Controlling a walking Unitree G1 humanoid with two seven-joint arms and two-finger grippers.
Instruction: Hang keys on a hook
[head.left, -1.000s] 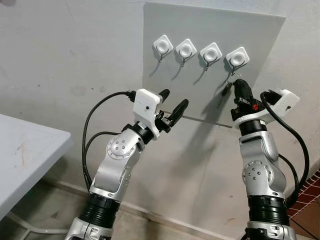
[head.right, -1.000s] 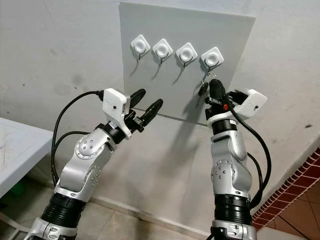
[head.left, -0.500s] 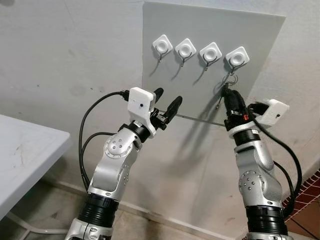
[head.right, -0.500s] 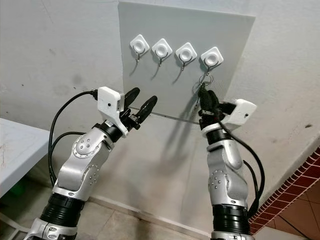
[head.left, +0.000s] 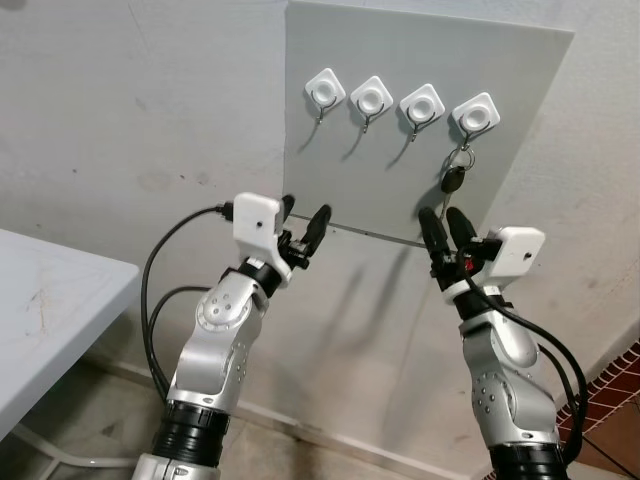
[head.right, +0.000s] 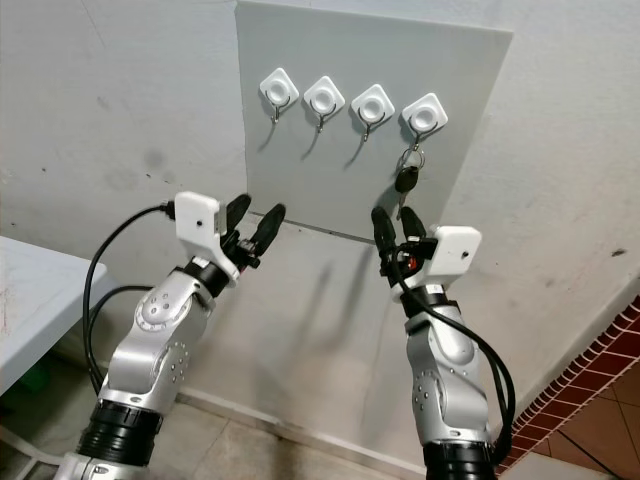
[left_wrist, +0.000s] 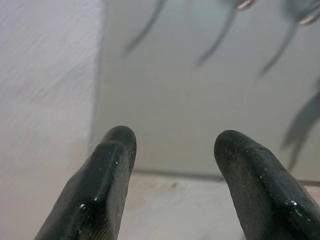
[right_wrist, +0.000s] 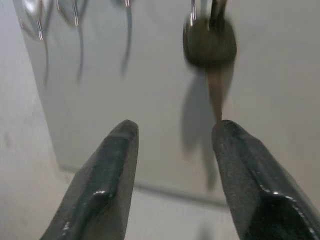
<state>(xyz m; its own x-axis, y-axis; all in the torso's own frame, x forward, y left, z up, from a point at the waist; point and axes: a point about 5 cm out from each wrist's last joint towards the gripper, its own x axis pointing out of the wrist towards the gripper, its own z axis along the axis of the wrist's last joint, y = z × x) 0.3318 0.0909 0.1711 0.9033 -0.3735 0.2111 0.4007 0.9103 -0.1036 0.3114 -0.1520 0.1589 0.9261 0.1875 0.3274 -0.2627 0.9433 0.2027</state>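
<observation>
1. The right gripper has its two black fingers spread apart and holds nothing; its fingertips point up toward the grey board without touching anything.
2. The keys hang from the rightmost hook on their ring, just above the right gripper's fingertips and apart from them.
3. In the right wrist view the dark key head sits ahead of the fingers, nearer the one on the picture's right, with its shadow falling on the board behind it.
4. The left gripper is also parted and empty, raised in front of the board's lower left corner, well apart from the keys, which lie off toward the right arm's side and higher.
5. In the left wrist view the two fingertips stand wide apart, with the board's lower edge beyond them.
6. Three more white hooks sit in a row on the board, above and between the two grippers, and carry nothing.
7. A grey table edge lies low and off to the left of the left arm, well away from both grippers.
</observation>
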